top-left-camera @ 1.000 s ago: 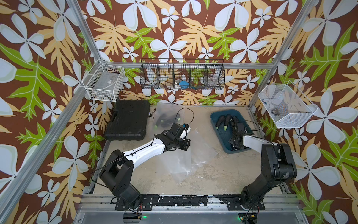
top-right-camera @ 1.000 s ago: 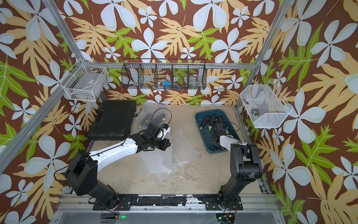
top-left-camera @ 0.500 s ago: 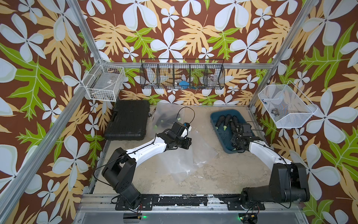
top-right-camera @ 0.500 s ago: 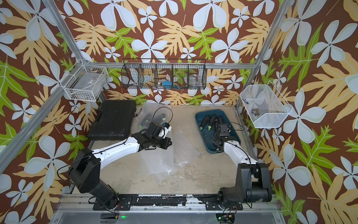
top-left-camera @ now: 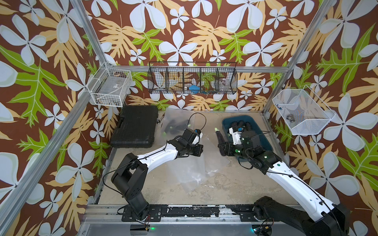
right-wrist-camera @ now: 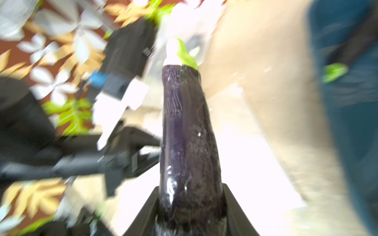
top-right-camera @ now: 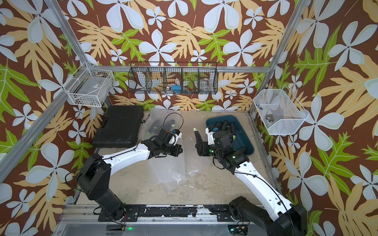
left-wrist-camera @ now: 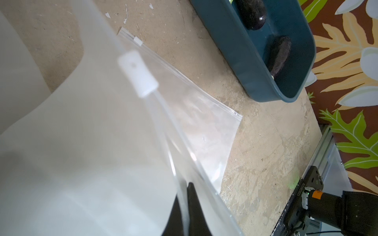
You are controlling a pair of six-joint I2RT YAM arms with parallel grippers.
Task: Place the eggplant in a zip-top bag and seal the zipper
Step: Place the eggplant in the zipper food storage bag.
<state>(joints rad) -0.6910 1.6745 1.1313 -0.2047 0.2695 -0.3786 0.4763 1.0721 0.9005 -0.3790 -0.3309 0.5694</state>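
Much blurs around the glossy purple, green-capped eggplant (right-wrist-camera: 188, 132) clamped in the right jaws; left jaws pinch the zip-top bag (left-wrist-camera: 92, 153).

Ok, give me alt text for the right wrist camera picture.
A dark purple eggplant is clamped between the right arm's black jaws, its green stem end pointing away. Behind it, heavily blurred, are the left arm and a blue bin.

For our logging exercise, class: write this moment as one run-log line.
left hand: shut on zip-top bag | right hand: shut on eggplant, outside blue bin | eggplant: not yet bagged
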